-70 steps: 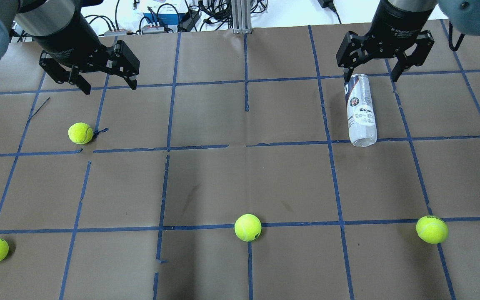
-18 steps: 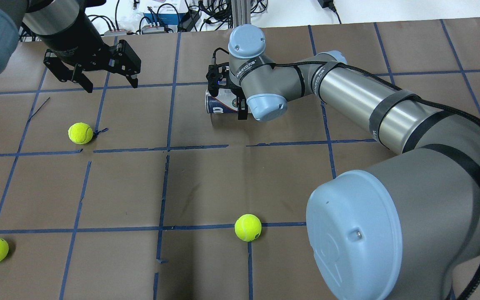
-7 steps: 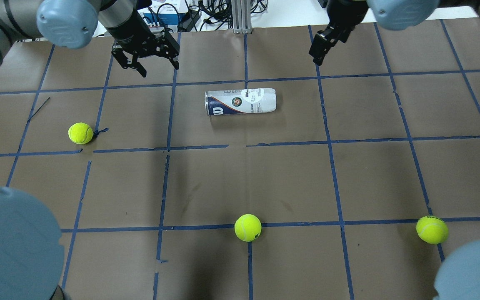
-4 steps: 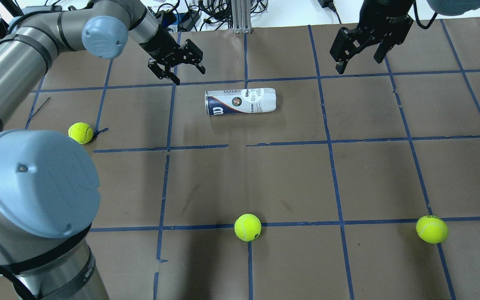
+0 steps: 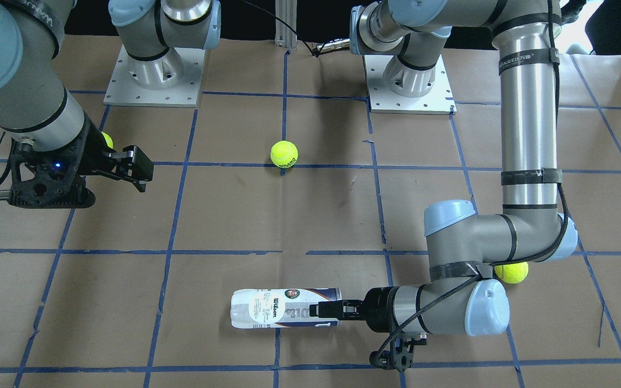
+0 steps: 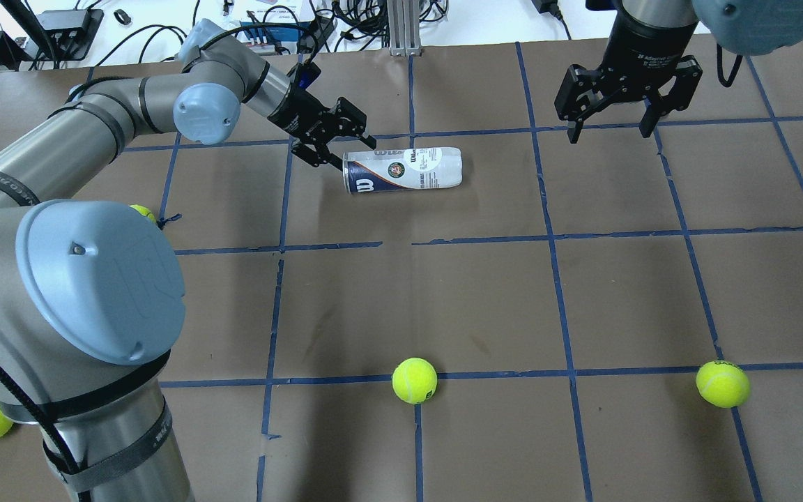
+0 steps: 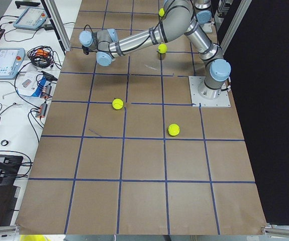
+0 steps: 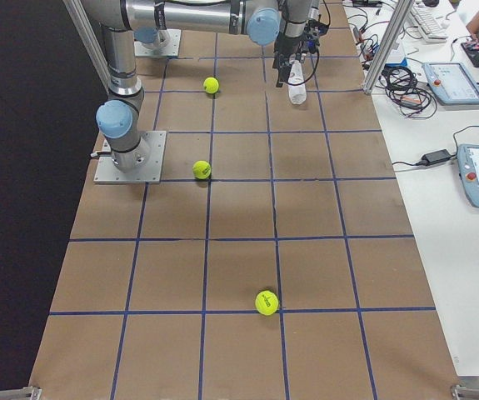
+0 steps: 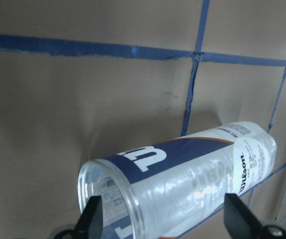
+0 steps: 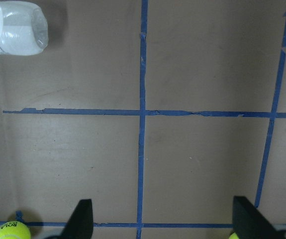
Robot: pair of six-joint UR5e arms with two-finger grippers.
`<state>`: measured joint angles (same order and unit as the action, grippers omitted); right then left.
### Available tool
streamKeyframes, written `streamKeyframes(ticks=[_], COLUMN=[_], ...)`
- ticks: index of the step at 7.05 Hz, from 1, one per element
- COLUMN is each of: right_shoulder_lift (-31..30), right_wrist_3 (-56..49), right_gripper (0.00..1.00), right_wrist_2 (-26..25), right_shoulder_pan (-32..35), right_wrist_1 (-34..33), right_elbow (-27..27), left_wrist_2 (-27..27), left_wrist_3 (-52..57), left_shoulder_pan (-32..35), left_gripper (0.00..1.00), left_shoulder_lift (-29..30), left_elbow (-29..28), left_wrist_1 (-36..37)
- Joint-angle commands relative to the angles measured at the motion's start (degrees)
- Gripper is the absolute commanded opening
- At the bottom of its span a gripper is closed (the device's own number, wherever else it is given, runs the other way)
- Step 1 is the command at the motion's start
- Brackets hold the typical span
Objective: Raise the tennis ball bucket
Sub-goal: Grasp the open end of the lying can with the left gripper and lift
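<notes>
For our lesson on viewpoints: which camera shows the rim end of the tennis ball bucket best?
Left wrist-mounted: the tennis ball bucket fills it, rim end facing the camera. Overhead and front-facing show its side; right wrist-mounted shows only its other end.

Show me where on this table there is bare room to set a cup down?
The broad brown stretch between the tennis ball bucket and the middle tennis ball is bare, as are the squares between the right end effector and the right-hand ball. It is crowded at the bucket's open end, where the left end effector sits open around it.
</notes>
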<state>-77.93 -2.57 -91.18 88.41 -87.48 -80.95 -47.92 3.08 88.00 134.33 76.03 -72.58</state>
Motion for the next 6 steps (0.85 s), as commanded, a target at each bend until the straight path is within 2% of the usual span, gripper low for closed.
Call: streamKeyframes(ticks=[1,2,4,6], right_shoulder_lift=[-0.1,-0.1,-0.4,-0.5], right_wrist_3=[2.9,2.9,2.7,3.1], right_gripper=[1.0,1.0,1.0,1.0], right_wrist_2=[-0.7,-0.8,-0.5,-0.5], right_shoulder_pan=[0.1,0.1,-0.6,-0.3], right_wrist_1=[0.2,0.2,0.3,0.2], right_elbow=[1.1,1.2,2.0,1.8], left_wrist_2=[1.8,1.8,1.8,1.4], left_wrist_3=[-2.3,-2.2,-2.5,-9.7], left_shoulder_pan=[0.1,0.1,0.2,1.1], left_gripper=[0.59,0.48,0.15,0.09], left_shoulder_lift=[0.7,0.1,-0.4,-3.6], left_elbow=[1.5,1.4,1.3,0.8], left_wrist_1=[3.6,3.6,3.4,3.5])
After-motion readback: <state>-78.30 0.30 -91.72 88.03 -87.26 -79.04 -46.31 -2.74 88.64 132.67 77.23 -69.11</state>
